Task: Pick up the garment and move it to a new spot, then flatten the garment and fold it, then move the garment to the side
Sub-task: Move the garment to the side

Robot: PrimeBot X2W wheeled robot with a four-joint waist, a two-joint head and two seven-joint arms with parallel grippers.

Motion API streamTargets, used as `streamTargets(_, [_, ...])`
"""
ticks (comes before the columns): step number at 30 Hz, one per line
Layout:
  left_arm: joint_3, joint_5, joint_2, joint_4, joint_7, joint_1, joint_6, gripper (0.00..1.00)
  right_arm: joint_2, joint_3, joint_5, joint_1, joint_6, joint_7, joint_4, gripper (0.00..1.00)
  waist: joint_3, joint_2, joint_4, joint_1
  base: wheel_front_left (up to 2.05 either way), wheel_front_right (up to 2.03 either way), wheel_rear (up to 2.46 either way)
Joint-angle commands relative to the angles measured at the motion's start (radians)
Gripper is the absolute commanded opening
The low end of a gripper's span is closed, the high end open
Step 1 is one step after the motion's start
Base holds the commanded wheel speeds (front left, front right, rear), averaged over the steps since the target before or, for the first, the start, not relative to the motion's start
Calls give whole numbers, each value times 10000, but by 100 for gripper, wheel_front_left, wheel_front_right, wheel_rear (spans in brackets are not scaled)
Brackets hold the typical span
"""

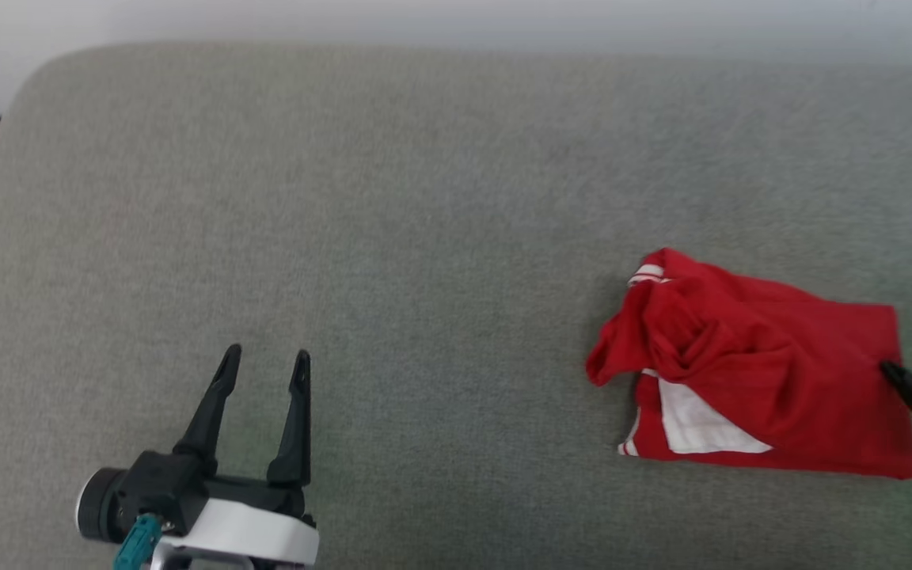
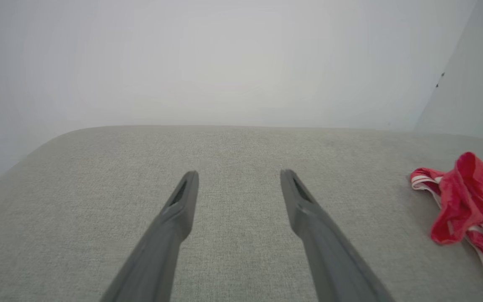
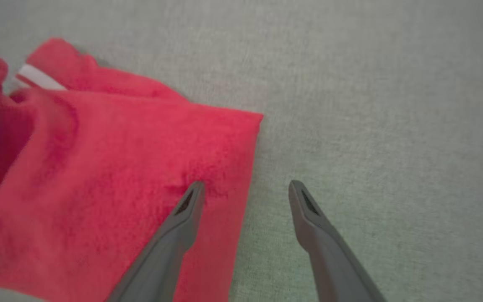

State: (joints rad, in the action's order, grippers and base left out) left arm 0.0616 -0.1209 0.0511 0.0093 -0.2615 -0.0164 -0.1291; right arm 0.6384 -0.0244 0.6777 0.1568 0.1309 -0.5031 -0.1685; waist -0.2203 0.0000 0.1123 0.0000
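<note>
My left gripper (image 1: 268,352) hovers over bare grey upholstery (image 1: 424,198) at the near left, its two dark fingers spread wide with nothing between them. The red jersey T-shirt (image 1: 765,372), roughly folded and bunched at its left end, with a white sleeve panel and striped trim showing, lies well apart at the near right. My right gripper (image 3: 246,183), fingers likewise spread, straddles the shirt's right edge: one fingertip at the red cloth, the other over grey fabric, gripping nothing.
</note>
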Motion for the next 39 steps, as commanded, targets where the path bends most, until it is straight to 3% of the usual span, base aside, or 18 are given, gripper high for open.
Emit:
streamTargets(1, [28,-83,1,25,-50,164,-5,100,154,-133,152,173,-5,-268,8,100,-352,0,217,0,0,0,0])
streamTargets(5, [194,-212,1,64,-50,447,84,100,435,-703,830,558,-4,-1305,-83,100,-755,0,337,0,0,0,0])
streamTargets(9, [354,-259,0,92,-50,683,119,100,601,-1351,990,606,-5,-1678,-376,100,-1047,0,478,0,0,0,0])
streamTargets(10, [385,-269,1,114,-50,751,120,100,580,-1496,1051,548,-5,-1765,-513,95,-1083,0,507,0,0,0,0])
streamTargets(11, [429,-242,-2,164,-50,841,118,100,500,-1776,1160,483,-4,-1790,-750,18,-1113,0,537,0,0,0,0])
streamTargets(12, [438,-210,-1,201,-50,886,118,100,392,-1822,1244,490,-4,-1712,-863,0,-1110,0,532,0,0,0,0])
streamTargets(19, [295,17,3,238,-50,1055,77,100,253,-1577,1487,823,-30,-682,-1272,0,-1023,0,4,0,0,0,0])
streamTargets(30, [459,533,193,137,-50,2141,-9,100,1205,-163,1183,1646,-11,869,-1700,0,-1838,0,-1662,0,0,0,0])
streamTargets(39, [1372,428,1109,-195,-50,4517,-18,100,2106,959,124,3550,-7,2578,-3971,0,-3331,0,-2194,0,0,0,0])
